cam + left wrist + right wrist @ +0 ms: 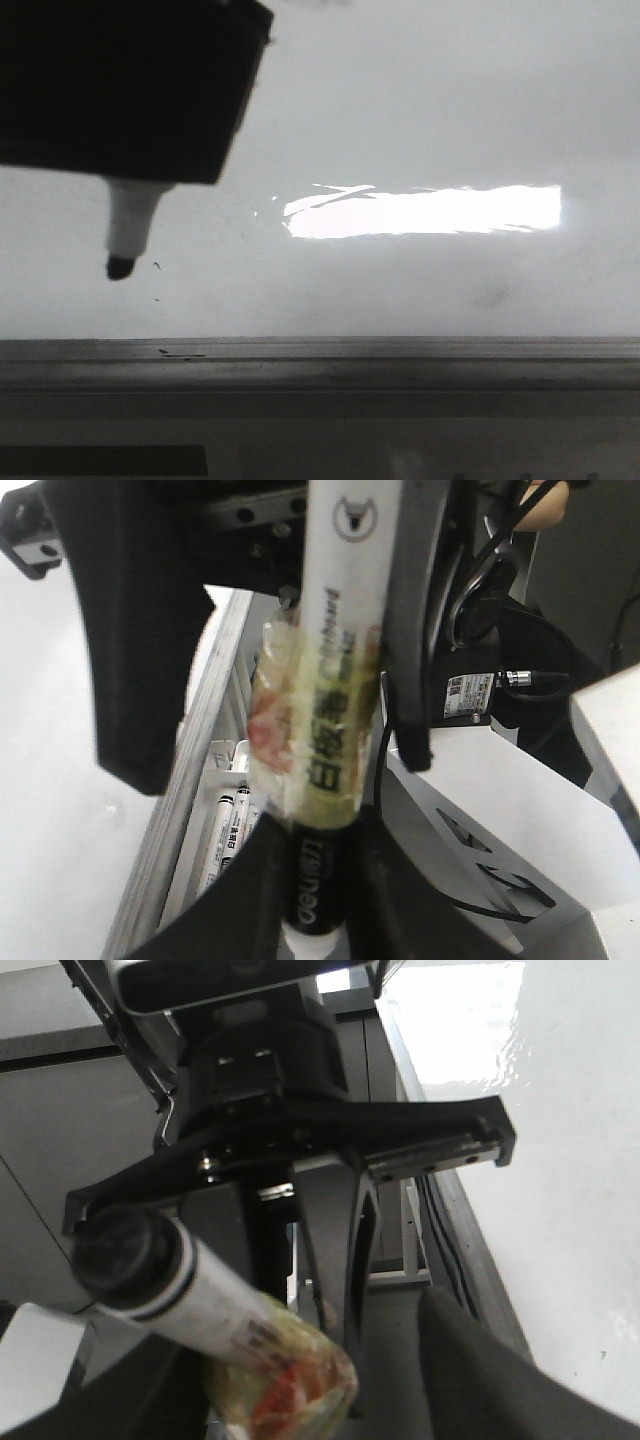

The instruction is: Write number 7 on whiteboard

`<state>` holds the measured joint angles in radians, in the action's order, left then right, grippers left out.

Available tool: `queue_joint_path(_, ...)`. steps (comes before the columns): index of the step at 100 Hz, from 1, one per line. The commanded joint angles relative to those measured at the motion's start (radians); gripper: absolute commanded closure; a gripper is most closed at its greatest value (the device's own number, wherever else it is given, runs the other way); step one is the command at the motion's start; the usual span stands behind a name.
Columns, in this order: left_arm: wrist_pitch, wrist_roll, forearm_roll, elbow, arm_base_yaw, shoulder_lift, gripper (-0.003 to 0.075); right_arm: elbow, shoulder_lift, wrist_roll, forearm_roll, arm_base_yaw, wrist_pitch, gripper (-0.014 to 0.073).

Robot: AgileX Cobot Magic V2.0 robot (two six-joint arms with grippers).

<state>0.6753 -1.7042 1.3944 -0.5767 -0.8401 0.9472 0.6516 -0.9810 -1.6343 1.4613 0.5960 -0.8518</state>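
Observation:
The whiteboard fills the front view, glossy with a bright glare. No number 7 shows on it, only tiny black specks. My left gripper is shut on the black band of a white marker, near its nose. In the front view the marker hangs below the dark gripper body, its black tip pointing down away from the board. My right gripper stands open around the marker's taped middle, its fingers spread wide.
A grey metal rim runs along the board's bottom edge. A tray with spare markers lies beside the rim. A white panel with cut-outs and black cables sit behind the arms.

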Motion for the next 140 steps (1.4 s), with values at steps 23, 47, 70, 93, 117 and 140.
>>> queue_joint_path(23,0.024,-0.001,0.114,-0.037,-0.009,-0.007,0.074,0.036,-0.03,-0.016,0.067,0.005,-0.035,0.0633)
queue_joint_path(47,-0.001,0.013,0.128,-0.037,-0.009,-0.009,0.0622,0.036,0.004,-0.057,0.072,0.005,0.01,0.0656)
queue_joint_path(70,-0.141,0.084,0.184,-0.037,-0.007,-0.124,0.0235,0.03,0.187,-0.057,-0.079,0.005,0.274,0.0644)
queue_joint_path(93,-0.467,0.173,0.2,-0.014,-0.007,-0.318,0.0387,0.013,0.261,-0.08,-0.145,0.005,0.551,0.0644)
queue_joint_path(117,-0.545,0.173,0.252,0.056,-0.007,-0.376,0.0739,0.013,0.173,-0.184,-0.144,0.005,0.577,0.0644)
queue_joint_path(140,-0.508,0.173,0.254,0.065,-0.007,-0.376,0.0741,0.017,0.112,-0.242,-0.116,0.005,0.598,0.0644)
